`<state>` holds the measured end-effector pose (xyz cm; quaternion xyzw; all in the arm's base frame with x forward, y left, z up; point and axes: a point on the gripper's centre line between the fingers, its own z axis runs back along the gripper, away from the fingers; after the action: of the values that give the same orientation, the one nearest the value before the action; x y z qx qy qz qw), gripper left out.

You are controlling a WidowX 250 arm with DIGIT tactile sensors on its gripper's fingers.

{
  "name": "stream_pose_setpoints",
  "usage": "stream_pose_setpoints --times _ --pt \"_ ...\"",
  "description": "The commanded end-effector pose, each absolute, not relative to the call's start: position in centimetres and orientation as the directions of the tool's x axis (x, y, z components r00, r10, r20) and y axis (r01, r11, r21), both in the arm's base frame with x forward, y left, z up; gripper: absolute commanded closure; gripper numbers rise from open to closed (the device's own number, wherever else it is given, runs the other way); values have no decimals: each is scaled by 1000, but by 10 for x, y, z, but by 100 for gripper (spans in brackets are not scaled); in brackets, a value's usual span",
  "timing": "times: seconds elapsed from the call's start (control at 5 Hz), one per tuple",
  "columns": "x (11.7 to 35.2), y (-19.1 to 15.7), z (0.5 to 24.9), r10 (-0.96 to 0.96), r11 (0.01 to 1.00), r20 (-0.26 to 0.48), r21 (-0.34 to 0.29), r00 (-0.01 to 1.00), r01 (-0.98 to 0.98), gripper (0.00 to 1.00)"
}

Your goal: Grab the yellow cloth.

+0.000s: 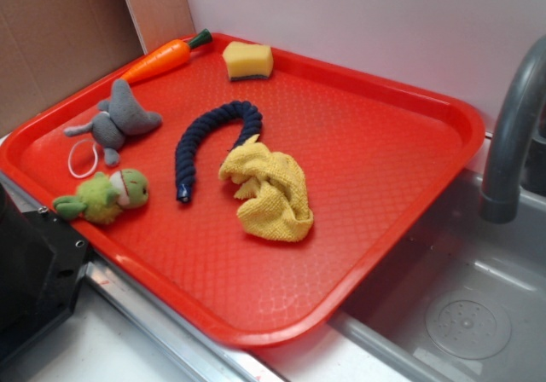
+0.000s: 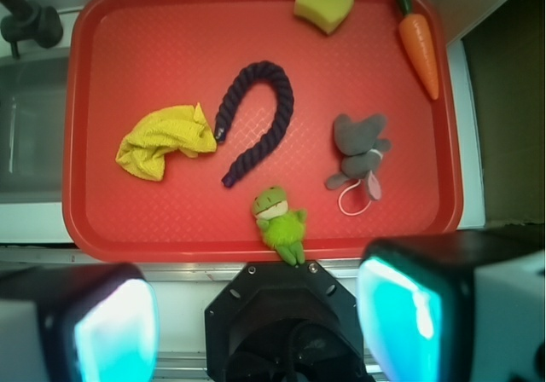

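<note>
The yellow cloth (image 1: pixel 266 190) lies crumpled near the middle of the red tray (image 1: pixel 384 143), with nothing touching it but the end of a navy rope. In the wrist view the yellow cloth (image 2: pixel 164 139) sits on the left part of the tray (image 2: pixel 153 41). My gripper (image 2: pixel 256 322) hangs high above the tray's near edge, over the black robot base, well away from the cloth. Its two cyan pads (image 2: pixel 111 331) stand wide apart and hold nothing. The gripper itself does not show in the exterior view.
On the tray lie a curved navy rope (image 2: pixel 260 113), a yellow sponge (image 2: pixel 323 7), a toy carrot (image 2: pixel 418 41), a grey plush mouse (image 2: pixel 358 147) and a green plush frog (image 2: pixel 280 222). A grey faucet (image 1: pixel 512 126) and steel sink (image 1: pixel 461 314) adjoin the tray.
</note>
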<state>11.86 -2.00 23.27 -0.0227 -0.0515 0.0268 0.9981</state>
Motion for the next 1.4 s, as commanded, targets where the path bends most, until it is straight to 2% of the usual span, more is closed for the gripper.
stream_pose_setpoints --times 0.0,0.2,0.4,0.6,0.8,1.0,1.2 --pt "159 -73 164 282 948 162 -198 946 -248 0" --pt "195 -92 123 364 906 121 -276 923 -321 0" --pt "226 -91 94 383 898 107 -276 917 -343 0" --pt "245 -85 57 425 888 82 -231 901 -398 0" --pt "249 -82 35 417 896 33 -185 909 -404 100" --pt "237 -84 33 400 902 -10 -171 916 -396 100" --pt "228 -85 40 353 915 -59 -187 934 -357 100"
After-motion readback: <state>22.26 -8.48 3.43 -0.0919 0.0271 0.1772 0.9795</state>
